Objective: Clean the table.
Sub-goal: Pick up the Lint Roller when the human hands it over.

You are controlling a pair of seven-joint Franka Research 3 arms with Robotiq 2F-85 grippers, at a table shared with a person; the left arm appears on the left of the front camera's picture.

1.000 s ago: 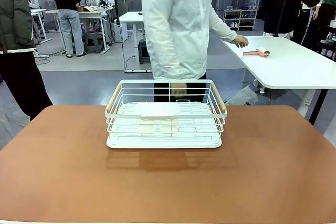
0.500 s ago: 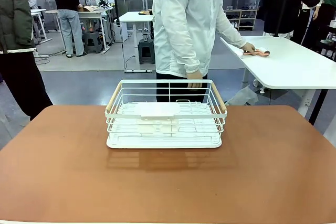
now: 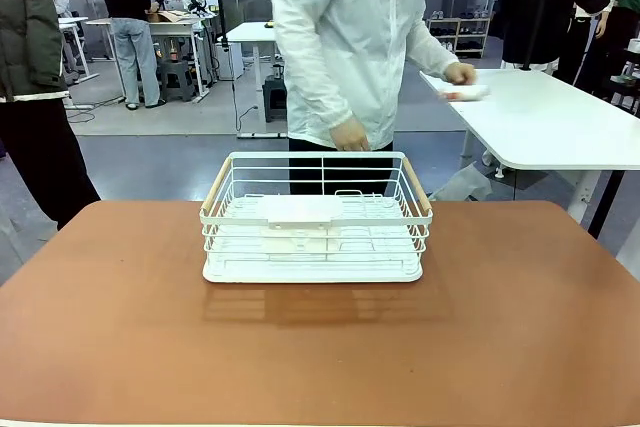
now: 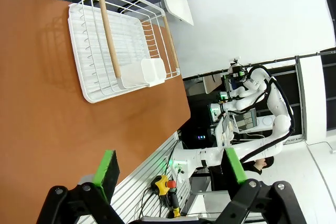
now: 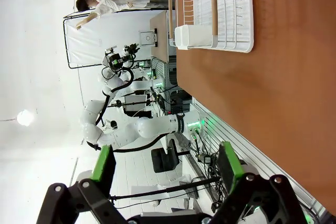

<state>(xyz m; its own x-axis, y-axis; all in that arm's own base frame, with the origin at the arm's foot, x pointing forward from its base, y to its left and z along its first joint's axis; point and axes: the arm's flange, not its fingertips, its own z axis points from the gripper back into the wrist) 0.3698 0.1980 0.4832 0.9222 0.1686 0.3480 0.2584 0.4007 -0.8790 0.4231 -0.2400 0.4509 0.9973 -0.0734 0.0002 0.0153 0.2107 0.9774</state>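
Observation:
The table [image 3: 320, 347] has a smooth reddish-brown top, with a white wire dish rack [image 3: 315, 237] with wooden side handles standing at its far middle. In the left wrist view my left gripper [image 4: 170, 169] is open off the table's near edge, nothing between its green pads, with the table [image 4: 42, 129] and rack [image 4: 107, 40] well ahead. In the right wrist view my right gripper [image 5: 167, 165] is likewise open and empty, off the table [image 5: 294, 77], far from the rack [image 5: 231, 14].
A person in a white jacket [image 3: 345, 47] stands just behind the rack, one hand [image 3: 350, 135] above its far rim, the other hand [image 3: 460, 74] holding a small light item over the white side table [image 3: 550, 127] at the right. Other people stand farther back.
The person has shifted sideways behind the rack, and the hand at the white table has picked up the small item there. Both grippers stay open.

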